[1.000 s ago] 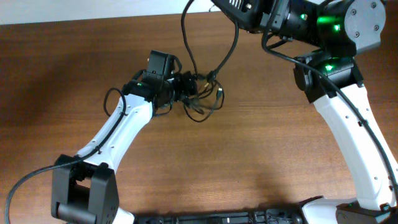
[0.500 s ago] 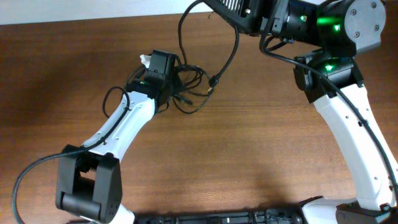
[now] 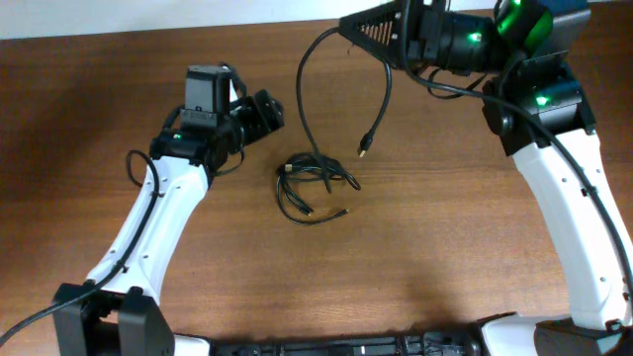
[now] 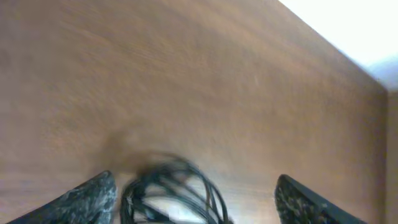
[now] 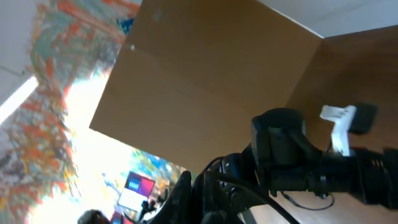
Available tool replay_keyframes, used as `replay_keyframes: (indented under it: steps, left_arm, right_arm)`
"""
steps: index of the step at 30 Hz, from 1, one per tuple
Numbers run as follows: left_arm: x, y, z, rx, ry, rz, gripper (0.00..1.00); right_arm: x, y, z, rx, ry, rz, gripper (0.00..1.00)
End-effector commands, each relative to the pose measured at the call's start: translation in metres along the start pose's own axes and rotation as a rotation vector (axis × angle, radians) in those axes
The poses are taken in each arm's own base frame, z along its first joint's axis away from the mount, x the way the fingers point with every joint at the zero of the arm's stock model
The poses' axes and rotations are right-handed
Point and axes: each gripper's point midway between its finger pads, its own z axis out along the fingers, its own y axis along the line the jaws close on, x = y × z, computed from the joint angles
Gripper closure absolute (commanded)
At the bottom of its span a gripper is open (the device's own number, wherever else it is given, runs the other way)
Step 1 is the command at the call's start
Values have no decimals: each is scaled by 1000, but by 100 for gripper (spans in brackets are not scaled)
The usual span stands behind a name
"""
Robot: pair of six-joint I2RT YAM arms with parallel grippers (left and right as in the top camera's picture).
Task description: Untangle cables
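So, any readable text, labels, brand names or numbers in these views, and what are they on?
No readable text in any view.
Left arm and right arm: plain white and black shells, no visible markings.
Cables: no legible print.
Bright screen-like patch in the right wrist view: coloured shapes, too small and blurred to read.
Left wrist view: motion-blurred; only the table, the cable pile and the fingers show.

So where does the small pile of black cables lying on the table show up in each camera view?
Overhead: the cable pile lies mid-table, just right of the open left gripper.
Left wrist: blurred dark loops at the bottom edge, between the gripper's two fingers.
Right wrist: not visible; the camera points up and away from the table.
Shared landmark: the left gripper, seen overhead and by its fingertips in the left wrist view.
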Motion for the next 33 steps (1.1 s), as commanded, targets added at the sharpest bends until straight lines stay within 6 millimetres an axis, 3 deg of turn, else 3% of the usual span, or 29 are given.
replay_keyframes:
  steps: [1, 2, 5, 8, 10, 12, 17, 18, 20, 21, 22, 23, 25, 26, 30, 33]
  left_arm:
    - [33, -18, 6, 47, 118, 24, 12]
    - [42, -18, 10, 35, 145, 31, 12]
    - [66, -9, 30, -54, 200, 59, 13]
    - [80, 6, 47, -111, 254, 52, 16]
    - [88, 16, 58, -138, 286, 43, 26]
    - [95, 21, 62, -152, 317, 35, 32]
    - [132, 27, 81, -146, 464, 8, 40]
    - [137, 25, 83, -134, 484, 5, 44]
    - [141, 23, 84, -131, 494, 12, 62]
    - [140, 22, 85, -125, 487, 14, 84]
    - [138, 20, 86, -118, 480, 17, 99]
    - [136, 18, 87, -106, 472, 19, 100]
    - [128, -6, 81, 3, 486, 5, 100]
    - [113, -30, 68, 109, 483, -6, 100]
    - [63, -111, -3, 430, 416, 48, 100]
    - [33, -153, -59, 557, 285, 143, 100]
  right_arm:
    - [6, 2, 4, -22, 43, -57, 93]
    - [7, 2, 4, -24, 47, -62, 87]
    - [9, -1, -1, -27, 67, -181, 57]
    - [0, -45, -25, 115, 15, -101, 53]
    - [-1, -83, -49, 246, -22, -23, 50]
    - [1, -103, -65, 331, -38, 6, 50]
    - [32, -162, -92, 666, -7, 77, 36]
    - [38, -167, -93, 705, 11, 75, 35]
    - [54, -182, -96, 816, 58, 70, 34]
    - [62, -189, -95, 876, 81, 69, 34]
    - [67, -193, -93, 900, 97, 66, 34]
    - [74, -197, -90, 922, 117, 61, 34]
    - [87, -208, -87, 977, 154, 54, 33]
    - [94, -215, -87, 1008, 173, 55, 33]
    - [112, -231, -91, 1031, 212, 102, 33]
    - [118, -233, -89, 1012, 229, 123, 33]
